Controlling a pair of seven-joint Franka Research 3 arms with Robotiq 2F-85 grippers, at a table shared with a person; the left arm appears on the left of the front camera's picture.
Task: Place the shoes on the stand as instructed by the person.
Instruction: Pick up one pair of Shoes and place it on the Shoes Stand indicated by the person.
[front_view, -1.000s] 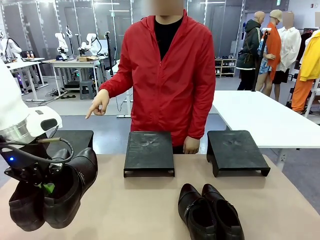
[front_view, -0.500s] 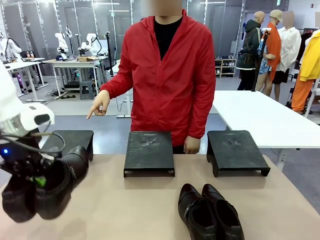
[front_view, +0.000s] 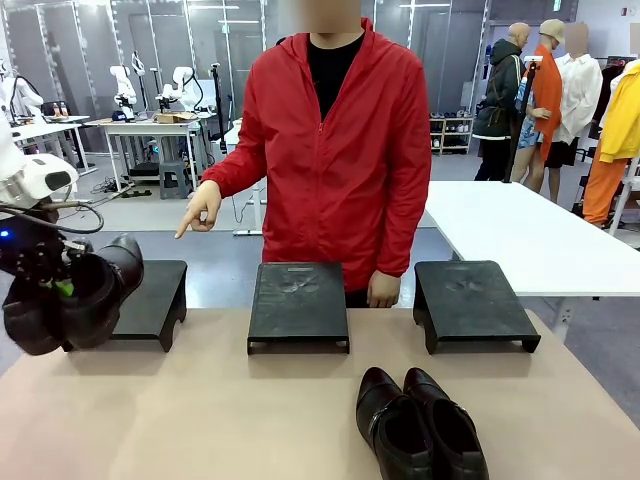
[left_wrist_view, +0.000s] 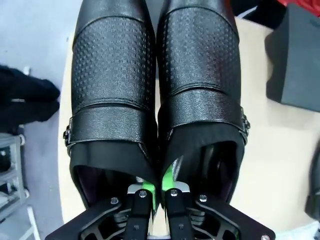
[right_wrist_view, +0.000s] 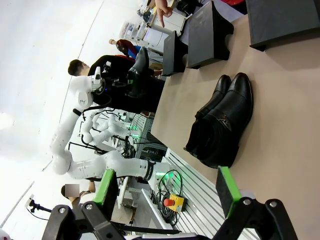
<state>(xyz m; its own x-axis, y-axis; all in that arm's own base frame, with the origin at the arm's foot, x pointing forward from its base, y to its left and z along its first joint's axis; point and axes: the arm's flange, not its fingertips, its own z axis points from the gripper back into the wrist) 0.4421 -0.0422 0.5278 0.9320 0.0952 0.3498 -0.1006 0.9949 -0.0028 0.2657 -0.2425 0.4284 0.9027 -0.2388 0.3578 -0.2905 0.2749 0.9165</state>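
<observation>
Glossy black, one pair of shoes (front_view: 95, 295) hangs just left of the leftmost stand (front_view: 150, 295). Our left wrist view, unlike the front, shows us the left gripper (left_wrist_view: 161, 182) clamping their touching inner walls. The right gripper (right_wrist_view: 166, 186) gapes; the other pair (front_view: 395, 425) lies well right of that stand.

Left stand (front_view: 150, 298), middle stand (front_view: 298, 303) and right stand (front_view: 470, 300) line the table's (front_view: 200, 400) far edge, with the person (front_view: 340, 150) behind the middle one. The loose pair (front_view: 420, 425) lies front-right on the table, and the held pair (front_view: 108, 278) hangs at the left stand's left side.
</observation>
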